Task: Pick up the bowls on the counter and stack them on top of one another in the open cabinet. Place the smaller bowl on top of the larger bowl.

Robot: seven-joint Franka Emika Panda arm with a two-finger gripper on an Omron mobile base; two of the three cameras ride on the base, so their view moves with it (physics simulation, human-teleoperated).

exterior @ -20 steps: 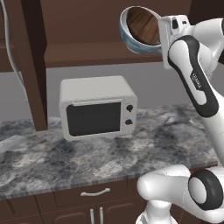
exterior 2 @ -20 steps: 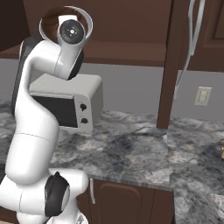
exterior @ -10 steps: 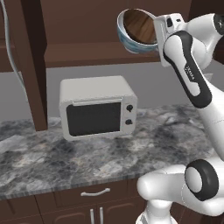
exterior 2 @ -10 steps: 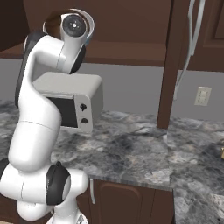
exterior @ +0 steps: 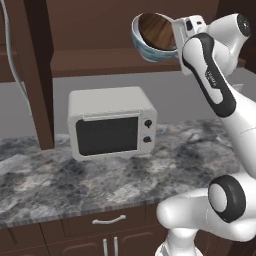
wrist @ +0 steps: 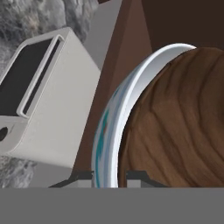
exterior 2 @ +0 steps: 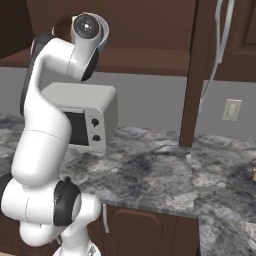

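Stacking is already done in the air: the smaller bowl [exterior: 159, 31], dark wood with visible grain, sits nested inside the larger bowl [exterior: 145, 49], white with a pale blue rim and blue-green pattern outside. Both are raised high, tipped well onto their side so the opening faces the left base camera.

The gripper [wrist: 110, 177] is nearly closed, its two dark fingertips pinching the rim of the larger bowl, one tip on the outside wall and one on the inside next to the wood. Judged a firm rim grip carrying both bowls together.

Position: the pair hangs at the level of the open cabinet [exterior: 95, 60], at the front edge of its shelf, above and to the right of the white microwave [exterior: 111, 122]. In the right base view the wrist hides much of the load; part of the dark wooden bowl shows on the left and the pale rim [exterior 2: 104, 37] on the right.

The counter [exterior: 75, 185] carries no bowls in the part in view.

Done: both bowls lifted, smaller nested in larger, brought up to shelf height.
Left: move inward over the shelf, level the stack, set it down, release. Risk judged: the wooden bowl could slide out while tilted.
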